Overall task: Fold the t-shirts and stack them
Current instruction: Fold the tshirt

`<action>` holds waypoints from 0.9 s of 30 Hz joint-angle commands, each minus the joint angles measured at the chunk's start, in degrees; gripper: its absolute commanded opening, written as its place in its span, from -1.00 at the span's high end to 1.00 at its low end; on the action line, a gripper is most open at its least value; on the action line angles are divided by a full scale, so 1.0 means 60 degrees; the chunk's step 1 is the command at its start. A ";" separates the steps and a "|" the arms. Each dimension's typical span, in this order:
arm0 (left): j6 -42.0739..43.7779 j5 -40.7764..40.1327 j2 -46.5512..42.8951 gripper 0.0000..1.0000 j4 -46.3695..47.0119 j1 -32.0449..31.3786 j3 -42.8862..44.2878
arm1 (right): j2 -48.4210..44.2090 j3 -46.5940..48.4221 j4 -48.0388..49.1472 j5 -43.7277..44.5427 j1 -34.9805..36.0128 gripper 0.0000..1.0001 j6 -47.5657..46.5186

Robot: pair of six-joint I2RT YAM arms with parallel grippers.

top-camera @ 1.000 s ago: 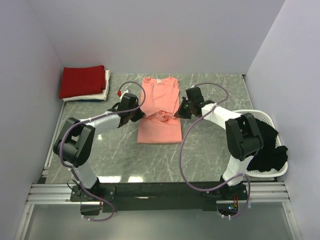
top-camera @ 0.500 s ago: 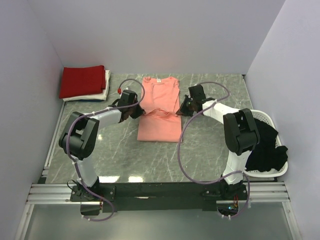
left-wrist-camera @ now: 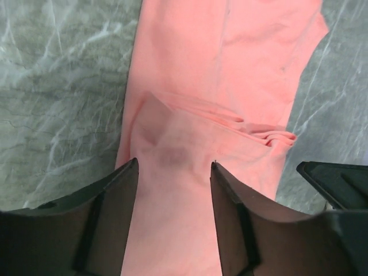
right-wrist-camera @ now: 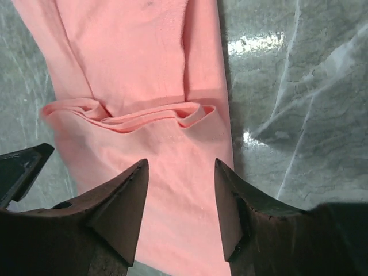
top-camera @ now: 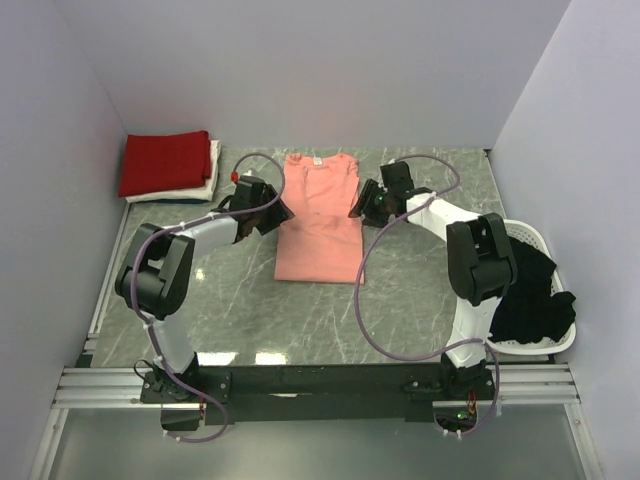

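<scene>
At the far-left corner of the table (top-camera: 420, 290), a folded deep red t-shirt (top-camera: 165, 162) hides most of the white t-shirt (top-camera: 207, 186) under it. The left arm's fingers (left-wrist-camera: 109, 213) stand wide, holding nothing, over the salmon-pink t-shirt (top-camera: 320, 245). It lies mid-table, long axis near-to-far, collar toward the far wall, with 1 crosswise fold. Its neck tag (top-camera: 318, 158) is too small to read. The right arm's fingers (right-wrist-camera: 115, 207) are likewise wide and empty. The black t-shirt (top-camera: 535, 300) spills from a white basket (top-camera: 515, 230) partly hidden behind the right arm.
</scene>
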 commanded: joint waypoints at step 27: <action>0.0758 0.0521 0.1870 0.99 -0.0351 -0.0164 0.2093 | 0.2098 0.3139 -0.1430 0.1073 0.1053 0.46 -0.1228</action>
